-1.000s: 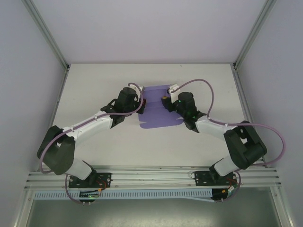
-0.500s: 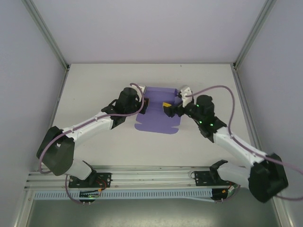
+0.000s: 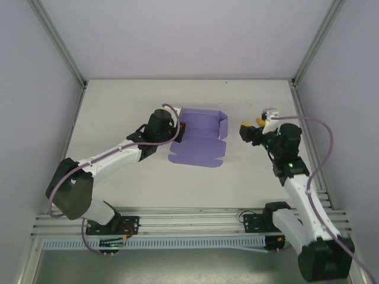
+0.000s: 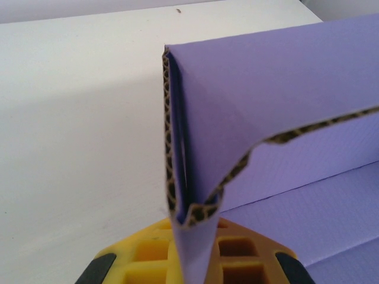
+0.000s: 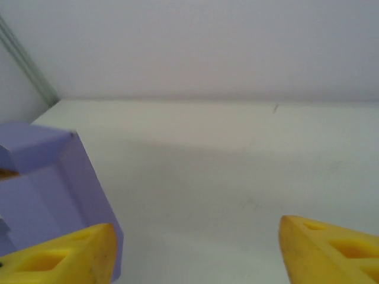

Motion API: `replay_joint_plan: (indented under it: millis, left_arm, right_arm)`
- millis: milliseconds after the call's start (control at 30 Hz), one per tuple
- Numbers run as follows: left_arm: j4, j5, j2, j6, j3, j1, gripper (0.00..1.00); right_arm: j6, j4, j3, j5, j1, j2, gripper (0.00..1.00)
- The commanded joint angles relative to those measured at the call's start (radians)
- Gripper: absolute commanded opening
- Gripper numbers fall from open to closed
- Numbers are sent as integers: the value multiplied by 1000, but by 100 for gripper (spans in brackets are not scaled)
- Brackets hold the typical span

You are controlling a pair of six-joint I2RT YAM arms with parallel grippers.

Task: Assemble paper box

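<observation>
Box point(image 3: 198, 148) at mid table point(image 3: 118, 100), half-formed, left wall folded double and pinched in left gripper point(image 3: 180, 131); right gripper point(image 3: 251, 129) spread, empty, apart to its right; risk: unsupported right wall springs flat, or the pinch creases or drags the box.

black-and-white arms point(image 3: 112, 157), mauve cables point(image 3: 302, 117), yellow fingers point(image 5: 65, 257)

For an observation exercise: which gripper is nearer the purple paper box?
Left. The left gripper pinches the paper box at its left wall; the right gripper hangs open, off its right side.
</observation>
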Motion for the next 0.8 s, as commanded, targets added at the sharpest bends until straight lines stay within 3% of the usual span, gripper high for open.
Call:
replay_joint_plan:
  millis: [0, 333, 533, 767]
  left_arm:
    - [7, 23, -2, 12, 14, -2, 0]
    - [1, 46, 13, 24, 25, -2, 0]
    - [-5, 54, 23, 21, 40, -2, 0]
    - [-25, 16, 21, 2, 45, -2, 0]
  right_arm:
    - [-37, -26, 54, -282, 4, 99, 65]
    - [-106, 71, 156, -351, 99, 323, 62]
    - [-146, 3, 215, -153, 217, 380, 55]
    - [-60, 53, 185, -70, 270, 362, 55]
